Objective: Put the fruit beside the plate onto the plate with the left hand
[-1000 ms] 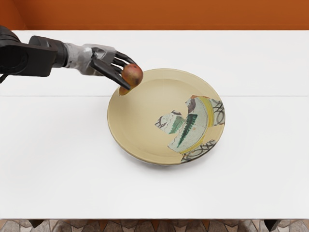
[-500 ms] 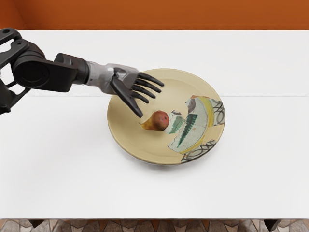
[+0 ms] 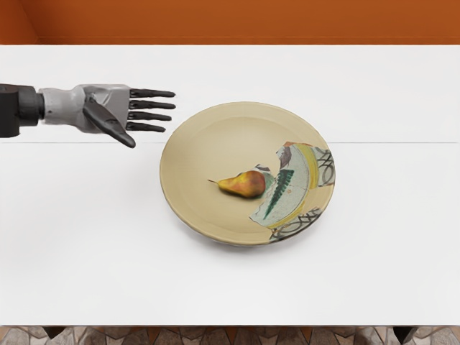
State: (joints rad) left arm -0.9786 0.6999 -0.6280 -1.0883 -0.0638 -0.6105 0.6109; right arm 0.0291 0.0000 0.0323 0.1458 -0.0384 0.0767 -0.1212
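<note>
A small red and yellow pear (image 3: pixel 243 184) lies on its side near the middle of the tan plate (image 3: pixel 208 144), its stem pointing left. The plate carries a painted green and yellow pattern on its right part. My left hand (image 3: pixel 140 115) hovers over the white table to the left of the plate, well apart from the pear. Its fingers (image 3: pixel 152 104) are stretched out straight toward the right and hold nothing. The right arm does not show.
The white table (image 3: pixel 86 237) stretches wide around the plate. An orange wall runs along the back edge. The table's front edge lies near the bottom of the picture.
The left hand let the pear go over the plate, then drew back to the left off the plate. The pear rolled and settled on its side near the plate's middle.
</note>
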